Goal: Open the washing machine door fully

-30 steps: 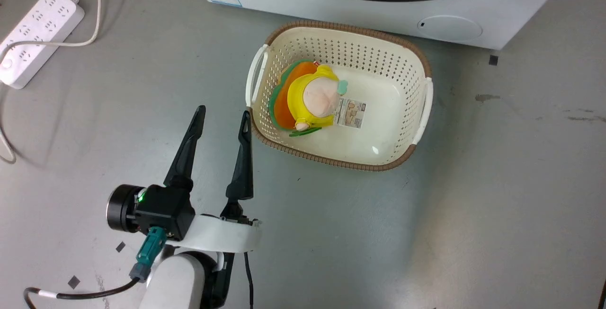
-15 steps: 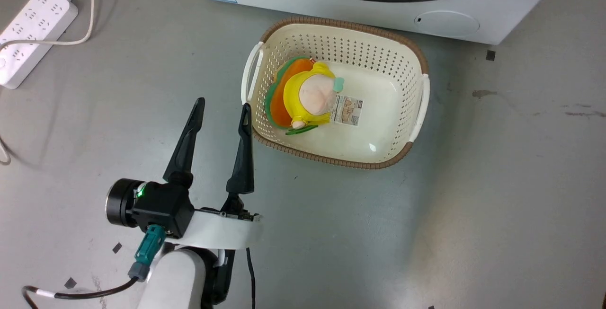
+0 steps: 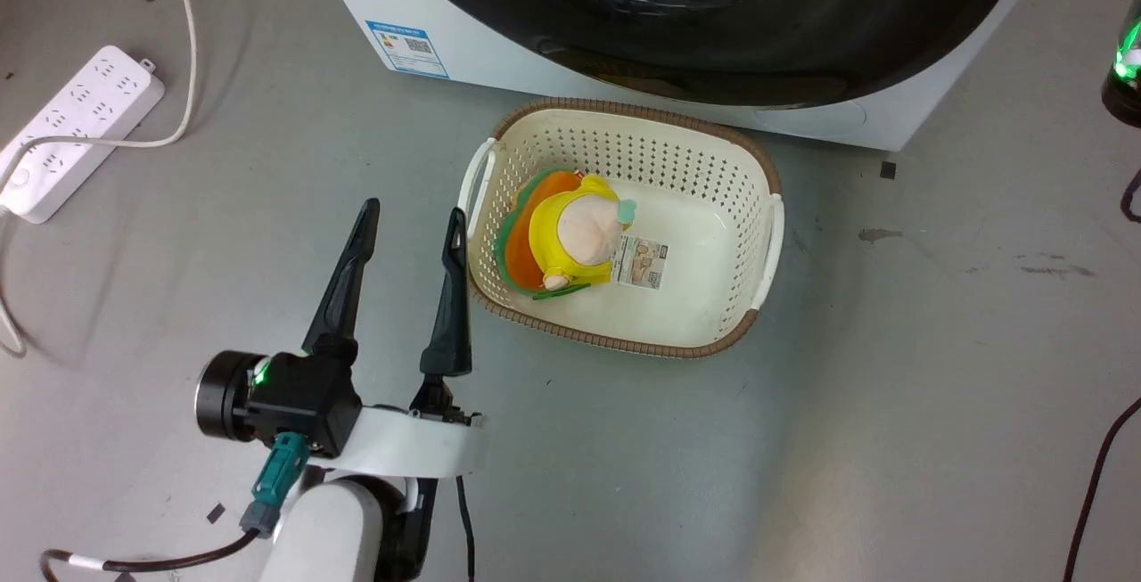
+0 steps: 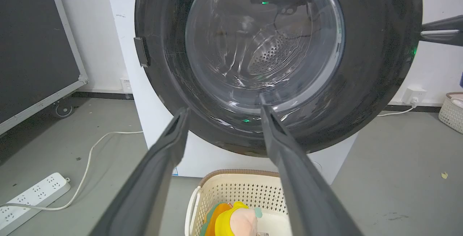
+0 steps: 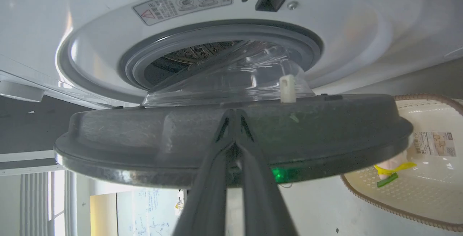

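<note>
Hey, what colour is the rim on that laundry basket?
Brown, on a cream perforated basket; clearest in the head view.

Washing machine (image 3: 392, 3) stands at the far side of the floor (image 3: 891, 386). Its door (image 3: 802, 38) hangs ajar, apart from the machine front. The basket (image 3: 615, 108) sits on the floor directly before the machine, far rim under the door's lower edge. A toy (image 3: 575, 230) lies in the basket's left half, with a label card (image 3: 640, 263) just right of it. A power strip (image 3: 80, 132) lies well left of the basket. The left gripper (image 3: 414, 208) is just beside the basket's left handle. The right gripper (image 5: 234, 112) is at the door's rim, on the side facing the machine.
</note>
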{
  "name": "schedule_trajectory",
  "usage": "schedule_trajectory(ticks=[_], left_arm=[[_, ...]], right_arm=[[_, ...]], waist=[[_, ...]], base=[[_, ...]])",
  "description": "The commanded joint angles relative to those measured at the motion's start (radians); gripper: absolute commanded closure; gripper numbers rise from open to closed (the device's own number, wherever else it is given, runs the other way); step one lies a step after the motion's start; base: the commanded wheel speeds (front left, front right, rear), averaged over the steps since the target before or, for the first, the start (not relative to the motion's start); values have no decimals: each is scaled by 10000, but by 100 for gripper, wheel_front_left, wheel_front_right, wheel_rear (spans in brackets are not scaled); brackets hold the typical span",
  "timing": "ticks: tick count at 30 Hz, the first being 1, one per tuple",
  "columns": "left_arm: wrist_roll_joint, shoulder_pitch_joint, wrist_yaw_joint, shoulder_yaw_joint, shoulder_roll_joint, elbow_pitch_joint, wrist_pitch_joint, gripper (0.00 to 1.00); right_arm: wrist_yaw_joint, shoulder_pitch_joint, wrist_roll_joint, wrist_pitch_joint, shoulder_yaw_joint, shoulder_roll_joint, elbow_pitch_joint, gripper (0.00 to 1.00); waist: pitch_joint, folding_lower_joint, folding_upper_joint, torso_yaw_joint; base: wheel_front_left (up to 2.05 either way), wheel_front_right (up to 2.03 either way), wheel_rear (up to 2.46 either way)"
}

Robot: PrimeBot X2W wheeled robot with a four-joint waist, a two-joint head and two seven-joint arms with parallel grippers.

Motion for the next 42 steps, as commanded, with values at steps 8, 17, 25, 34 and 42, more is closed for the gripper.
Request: schedule_trajectory(ticks=[8, 17, 25, 34, 42], left_arm=[[73, 281, -111, 30, 14, -49, -55, 0], [-4, 661, -15, 78, 14, 138, -55, 0], [56, 1341, -78, 137, 14, 331, -55, 0], [13, 1877, -302, 124, 14, 534, -55, 0], [-61, 2093, -374, -54, 14, 679, -55, 0]], right_arm=[[14, 696, 276, -103, -216, 697, -376, 100], [14, 2075, 401, 831, -222, 1054, -503, 100], [14, 3835, 614, 1992, 67, 1929, -1469, 100], [14, 5379, 2361, 3311, 1955, 2247, -2584, 100], [14, 6808, 5410, 2356, 5737, 2250, -3940, 100]], waist=[[-38, 2, 0, 222], [-1031, 2, 0, 142], [-2123, 2, 0, -23], [-2614, 2, 0, 41], [-2740, 2, 0, 199]], base=[[0, 0, 0], [0, 0, 0], [0, 0, 0], [0, 0, 0], [0, 0, 0]])
